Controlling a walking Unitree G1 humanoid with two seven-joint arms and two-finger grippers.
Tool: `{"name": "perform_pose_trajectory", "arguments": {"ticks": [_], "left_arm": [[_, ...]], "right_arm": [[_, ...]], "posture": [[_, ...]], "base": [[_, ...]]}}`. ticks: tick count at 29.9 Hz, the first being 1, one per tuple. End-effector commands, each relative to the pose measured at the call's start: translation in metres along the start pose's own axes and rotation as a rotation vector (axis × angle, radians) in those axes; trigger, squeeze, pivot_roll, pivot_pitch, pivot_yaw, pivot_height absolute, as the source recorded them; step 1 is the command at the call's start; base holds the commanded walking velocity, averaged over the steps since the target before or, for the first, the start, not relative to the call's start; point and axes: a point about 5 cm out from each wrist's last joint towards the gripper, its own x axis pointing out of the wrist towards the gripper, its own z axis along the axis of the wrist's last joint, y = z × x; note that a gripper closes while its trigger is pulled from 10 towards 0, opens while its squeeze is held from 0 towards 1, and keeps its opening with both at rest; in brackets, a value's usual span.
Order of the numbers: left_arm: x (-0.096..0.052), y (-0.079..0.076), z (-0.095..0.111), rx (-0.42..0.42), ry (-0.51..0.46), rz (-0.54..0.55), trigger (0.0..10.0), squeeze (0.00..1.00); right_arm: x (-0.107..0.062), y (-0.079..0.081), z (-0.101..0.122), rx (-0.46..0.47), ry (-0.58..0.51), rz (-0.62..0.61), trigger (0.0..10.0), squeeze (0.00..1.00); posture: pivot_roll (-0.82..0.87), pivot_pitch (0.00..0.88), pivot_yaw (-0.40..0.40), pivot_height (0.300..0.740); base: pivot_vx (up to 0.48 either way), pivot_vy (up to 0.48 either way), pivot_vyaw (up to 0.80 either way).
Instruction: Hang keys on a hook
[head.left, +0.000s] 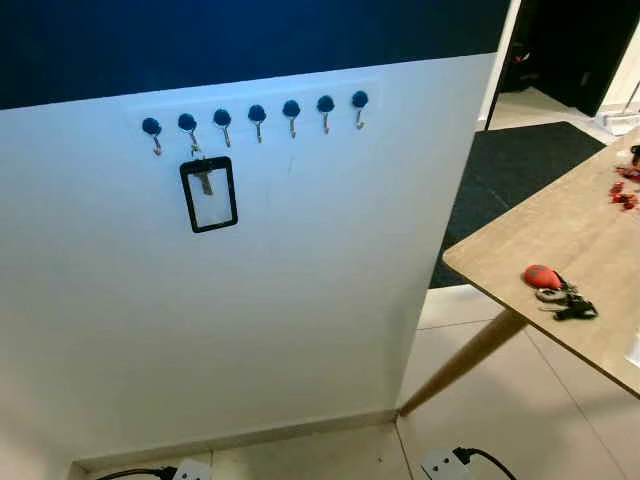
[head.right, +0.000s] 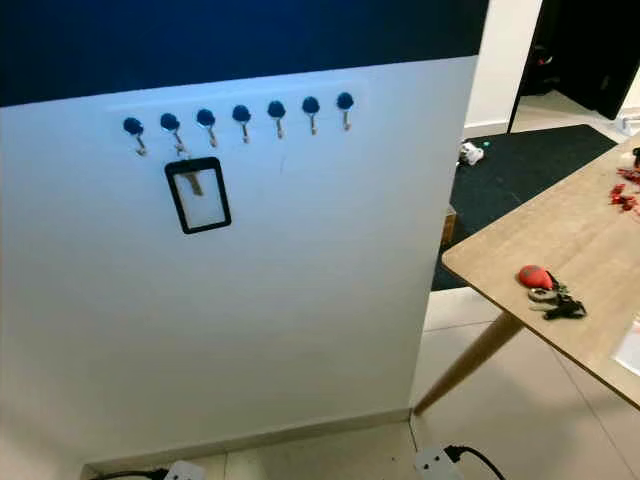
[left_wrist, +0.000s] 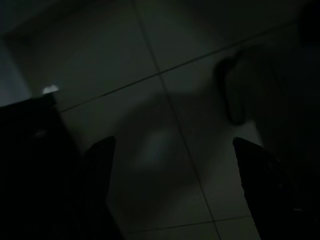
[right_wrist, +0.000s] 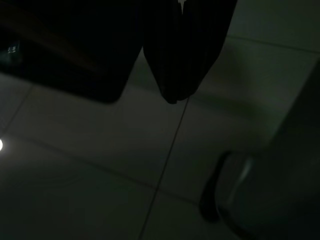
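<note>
Both arms are moving, pointing down at a dim tiled floor. The left gripper (left_wrist: 172, 175) has its two black fingers (left_wrist: 100, 170) spread wide apart with nothing between them. The right gripper (right_wrist: 175, 95) has its fingers pressed together at the tips, holding nothing as far as the dark wrist view lets me judge.

The keys (head.left: 560, 292) (a bunch with a red fob) lie on a wooden table (head.left: 560, 225), well apart from both grippers and off to the robot's right. Ahead stands a white wall panel (head.left: 300, 300) carrying a row of seven hooks (head.left: 257, 118) with dark round caps. A black-framed card holder (head.left: 209, 194) hangs from the second hook counting from the left. White parts of my own two arms, with black cables, show in front of the wall's base.
</note>
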Motion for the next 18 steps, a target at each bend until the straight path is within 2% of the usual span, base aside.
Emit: {"name": "perform_pose_trajectory", "arguments": {"ticks": [1, 8, 11, 18], "left_arm": [[0.0, -0.001, -0.001, 0.011, 0.004, -0.007, 10.0, 0.0], [0.0, -0.0005, -0.0001, 0.017, 0.001, -0.007, 10.0, 0.0], [0.0, -0.0002, 0.0005, 0.01, -0.002, -0.006, 10.0, 0.0], [-0.0002, 0.002, 0.002, 0.017, -0.008, 0.0, 10.0, 0.0]], "right_arm": [[0.0006, 0.0095, -0.0034, 0.001, 0.01, 0.029, 10.0, 0.0], [0.0006, 0.0089, -0.0029, 0.006, 0.006, 0.028, 10.0, 0.0], [0.0006, 0.0077, -0.0027, 0.011, 0.005, 0.023, 10.0, 0.0], [0.0003, 0.0048, -0.0025, 0.018, 0.007, 0.02, 10.0, 0.0]], "posture": [[-0.03, 0.016, 0.034, 0.74], [-0.03, 0.011, 0.033, 0.74], [-0.03, 0.007, 0.034, 0.74], [-0.03, 0.007, 0.034, 0.74]], "base": [[-0.368, 0.0, 0.0], [-0.351, 0.0, 0.0], [-0.162, 0.0, 0.0], [0.0, 0.0, -0.8]]}}
